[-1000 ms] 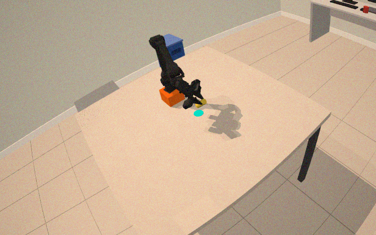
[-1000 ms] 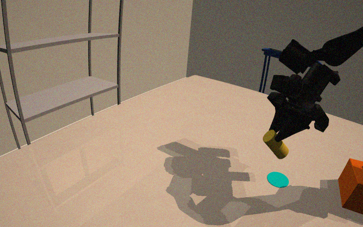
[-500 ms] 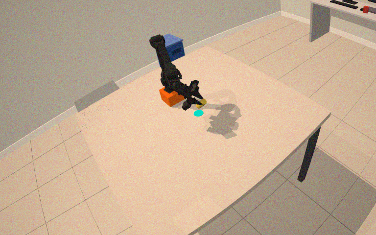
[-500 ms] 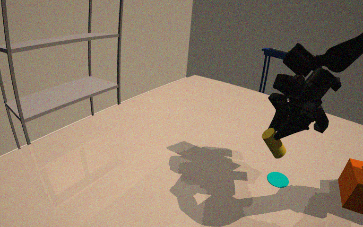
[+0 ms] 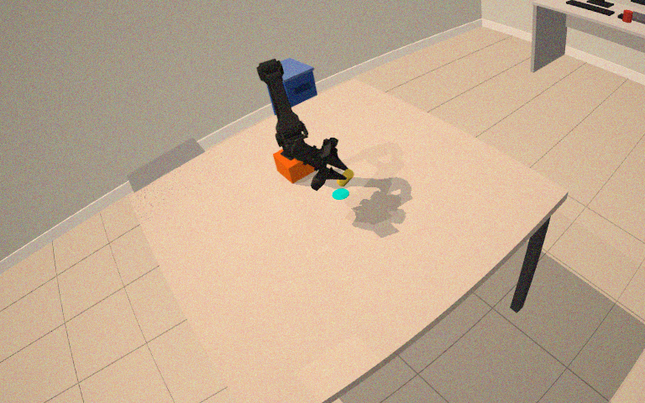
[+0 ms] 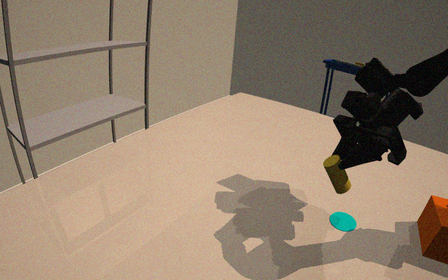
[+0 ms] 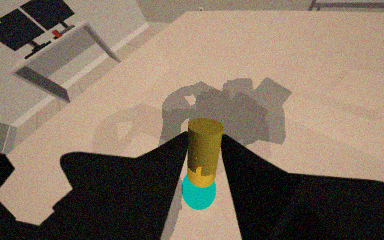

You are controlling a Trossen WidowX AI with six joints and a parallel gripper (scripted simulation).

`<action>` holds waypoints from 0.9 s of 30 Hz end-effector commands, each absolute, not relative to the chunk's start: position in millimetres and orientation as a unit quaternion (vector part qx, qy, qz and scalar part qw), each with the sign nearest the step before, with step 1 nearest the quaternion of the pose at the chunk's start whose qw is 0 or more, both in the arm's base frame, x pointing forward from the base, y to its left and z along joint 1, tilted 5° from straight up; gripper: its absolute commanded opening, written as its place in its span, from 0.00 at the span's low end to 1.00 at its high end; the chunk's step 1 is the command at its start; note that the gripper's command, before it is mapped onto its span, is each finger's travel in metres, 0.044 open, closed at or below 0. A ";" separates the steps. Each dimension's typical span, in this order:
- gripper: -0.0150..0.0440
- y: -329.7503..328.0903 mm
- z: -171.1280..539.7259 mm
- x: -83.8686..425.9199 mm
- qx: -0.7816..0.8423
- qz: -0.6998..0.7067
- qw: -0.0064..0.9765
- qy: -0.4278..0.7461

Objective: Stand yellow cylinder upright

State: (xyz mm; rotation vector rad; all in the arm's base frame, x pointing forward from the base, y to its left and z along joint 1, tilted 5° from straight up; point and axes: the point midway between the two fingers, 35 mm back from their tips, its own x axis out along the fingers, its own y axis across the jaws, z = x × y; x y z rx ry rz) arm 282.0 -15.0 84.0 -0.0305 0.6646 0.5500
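Yellow cylinder (image 5: 348, 177) (image 6: 337, 175) (image 7: 204, 152) hangs above the worktop (image 5: 285, 265) (image 6: 185, 142) (image 7: 300, 55), gripped near its upper end by the claw (image 5: 348, 174) (image 6: 336, 161) (image 7: 204, 137), near the cyan circle (image 5: 340, 193) (image 6: 342, 221) (image 7: 199, 192) but apart from it. The black arm (image 5: 286, 118) (image 6: 429, 76) reaches out and slopes downward to the claw. The cylinder's long axis leans off vertical, its lower end towards the orange block (image 6: 432, 224) (image 5: 292, 168) in the exterior view. That view cuts off the arm and block; one fingertip partly hides the cylinder.
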 end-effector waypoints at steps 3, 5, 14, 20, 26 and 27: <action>0.43 -15.9 84.4 280.0 -0.012 0.271 0.914 0.302; 0.43 -16.4 84.8 279.5 -0.011 0.272 0.916 0.295; 0.43 -18.6 86.4 276.8 -0.007 0.276 0.924 0.266; 0.43 -20.0 87.6 274.5 -0.006 0.278 0.928 0.247; 0.43 -21.2 89.0 271.9 -0.005 0.281 0.932 0.228; 0.43 -21.3 89.2 271.4 -0.005 0.282 0.933 0.225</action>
